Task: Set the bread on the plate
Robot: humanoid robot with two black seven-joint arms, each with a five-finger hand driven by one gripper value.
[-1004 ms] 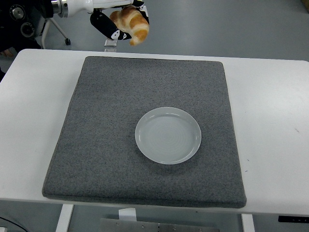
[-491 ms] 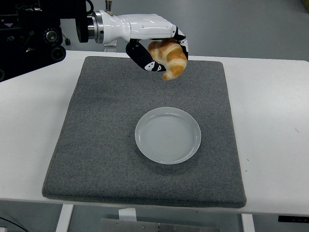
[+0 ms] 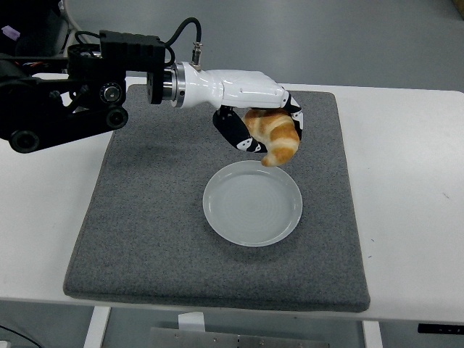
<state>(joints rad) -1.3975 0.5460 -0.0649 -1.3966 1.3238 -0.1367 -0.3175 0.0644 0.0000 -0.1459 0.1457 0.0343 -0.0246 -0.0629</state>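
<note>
Head view — left hand (image 3: 262, 125) grips bread (image 3: 276, 135) above plate's (image 3: 217, 210) far rim

One high head view looks forward and down over the white counter (image 3: 406, 181), near edge at bottom

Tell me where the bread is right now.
In the head view, the bread is held in the left hand, in the air above the far edge of the plate, over the grey mat.
</note>
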